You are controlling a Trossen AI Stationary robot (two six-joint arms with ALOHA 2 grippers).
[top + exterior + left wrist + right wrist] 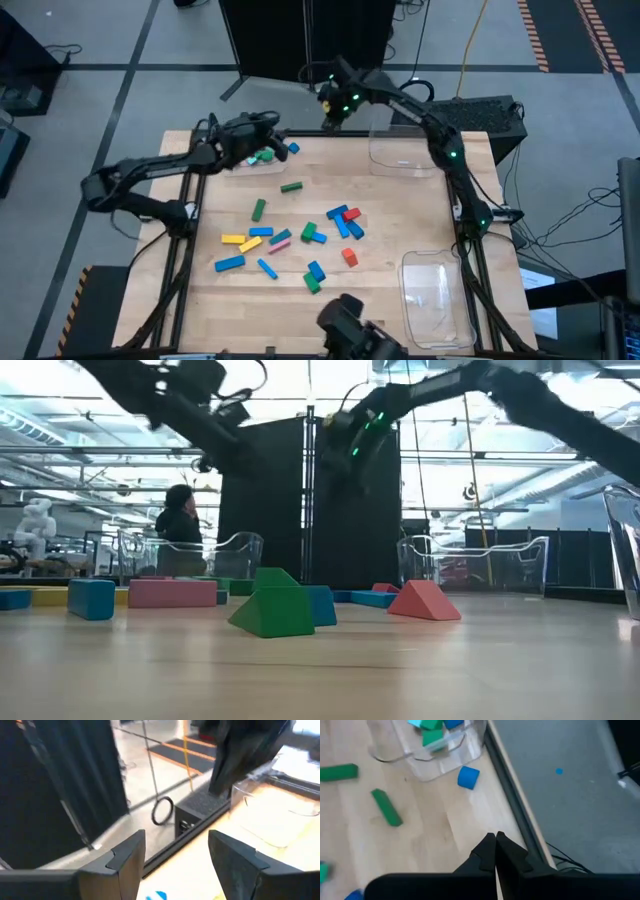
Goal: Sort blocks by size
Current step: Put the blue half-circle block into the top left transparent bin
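High view: the left hand [268,140] hovers over a far-left tray [262,158] holding some blocks; more blocks [300,235] lie mid-worktop [400,220].

Left wrist view: its fingers [125,857] are apart, holding nothing.

Right wrist view: the right hand [496,847] is closed, empty, above the worktop's far edge.

Blocks [300,238] mid-table, seemingly between trays [437,295]
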